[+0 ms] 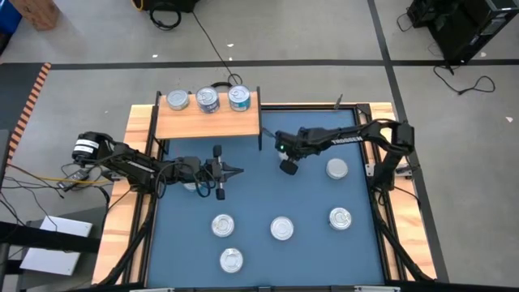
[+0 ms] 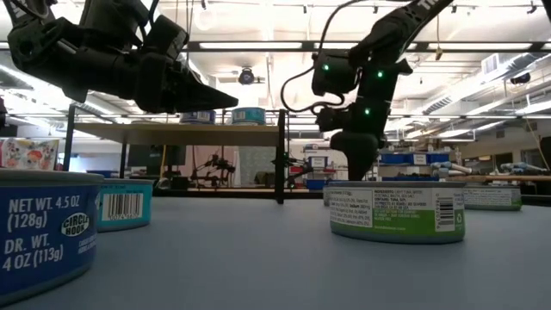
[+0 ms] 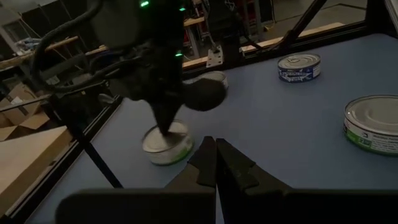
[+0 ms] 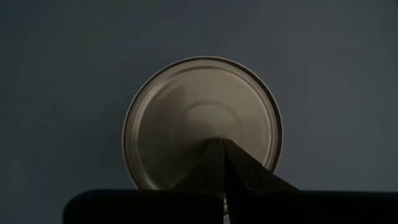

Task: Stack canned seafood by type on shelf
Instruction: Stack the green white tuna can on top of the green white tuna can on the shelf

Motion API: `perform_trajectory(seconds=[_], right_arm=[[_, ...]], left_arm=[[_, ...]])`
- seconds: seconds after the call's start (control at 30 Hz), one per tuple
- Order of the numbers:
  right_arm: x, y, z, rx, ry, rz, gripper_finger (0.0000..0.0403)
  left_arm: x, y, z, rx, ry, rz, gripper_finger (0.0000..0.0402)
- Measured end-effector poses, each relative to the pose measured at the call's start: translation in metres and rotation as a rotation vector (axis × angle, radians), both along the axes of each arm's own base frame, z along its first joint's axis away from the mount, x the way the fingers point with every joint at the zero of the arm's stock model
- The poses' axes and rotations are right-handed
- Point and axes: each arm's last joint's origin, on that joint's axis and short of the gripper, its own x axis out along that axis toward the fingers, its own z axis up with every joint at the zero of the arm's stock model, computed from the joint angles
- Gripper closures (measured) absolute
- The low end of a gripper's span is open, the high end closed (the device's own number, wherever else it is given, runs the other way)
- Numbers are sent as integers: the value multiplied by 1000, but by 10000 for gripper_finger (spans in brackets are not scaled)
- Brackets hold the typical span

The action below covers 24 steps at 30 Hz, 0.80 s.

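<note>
- The shelf (image 1: 207,120) stands at the far edge of the blue surface (image 1: 259,195) and carries three tins in a single row: a plain-lidded one (image 1: 177,100) and two with bluish labels (image 1: 208,100) (image 1: 238,98). That reads as the bottom layer of three type piles, with room above each for stacking.
- Five more tins lie loose on the surface, well apart from one another (image 1: 336,169) (image 1: 340,218) (image 1: 281,228) (image 1: 223,225) (image 1: 231,259); a sixth seems to sit half hidden under the left arm.
- The left end effector (image 1: 235,170) hovers in front of the shelf, fingers pressed together and empty, pointing across toward the other arm.
- The right end effector (image 4: 222,144) also has its fingers together and holds nothing. Its wrist view looks straight down on one silvery lid (image 4: 202,121), so it appears to be pressing on that tin.
- Judging from this, its fingers would have to part before it could grasp the tin.
</note>
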Motion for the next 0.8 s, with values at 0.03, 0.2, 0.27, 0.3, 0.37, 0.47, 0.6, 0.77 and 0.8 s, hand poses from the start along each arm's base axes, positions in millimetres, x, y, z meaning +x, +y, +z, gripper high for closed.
perform_trajectory(seconds=[0.03,0.2,0.27,0.3,0.37,0.47,0.6,0.77,0.8], right_arm=[[2,6,0,2,-6,9,400],[10,35,0,17,-41,58,400],[12,45,0,21,-59,73,400],[13,50,0,23,-66,82,399],[15,59,0,31,-81,97,399],[18,71,0,36,-105,119,399],[23,85,1,87,-163,166,399],[30,102,2,131,-240,239,399],[31,105,3,143,-253,260,399]], left_arm=[[0,0,0,0,0,1,398],[0,0,0,0,-1,1,398],[0,0,0,0,-1,1,398],[0,0,0,0,-1,1,398],[0,0,0,0,-2,1,398],[0,0,0,0,-2,1,398],[0,0,0,-3,-2,1,398],[0,-2,0,-16,-1,-78,398],[0,-3,0,-18,-1,-91,398]])
